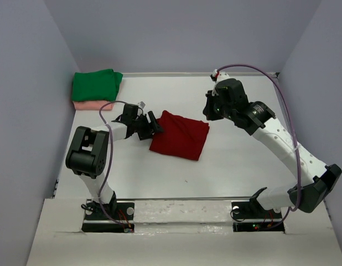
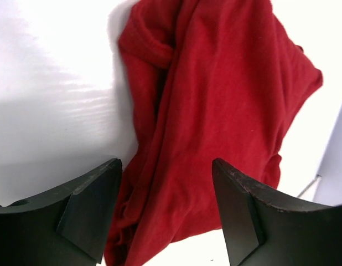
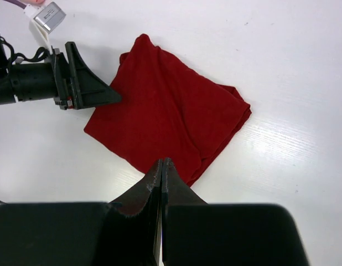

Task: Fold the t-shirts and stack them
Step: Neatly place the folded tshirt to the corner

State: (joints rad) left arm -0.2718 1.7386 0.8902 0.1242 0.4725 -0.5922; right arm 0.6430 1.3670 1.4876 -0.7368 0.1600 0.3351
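While my left gripper [image 2: 165, 188] hangs with its jaws spread wide and nothing between them, the dark red t-shirt [image 2: 215, 111] lies just ahead of and below its tips, folded into a rough square on the table [image 1: 243, 166]. It's soft, light cotton, I'd say, limp enough to sag and likely to slide on this smooth top. The bunched edge nearest the tips looks like the place to pinch, low down and through every layer, not the loose middle. Across the cloth from this tool, my right gripper [image 3: 161, 166] hovers clear, pressed fully closed and empty. Farther off, behind the left tool and to its left, the green t-shirt [image 1: 96, 84] sits folded on the pink t-shirt [image 1: 92, 105].
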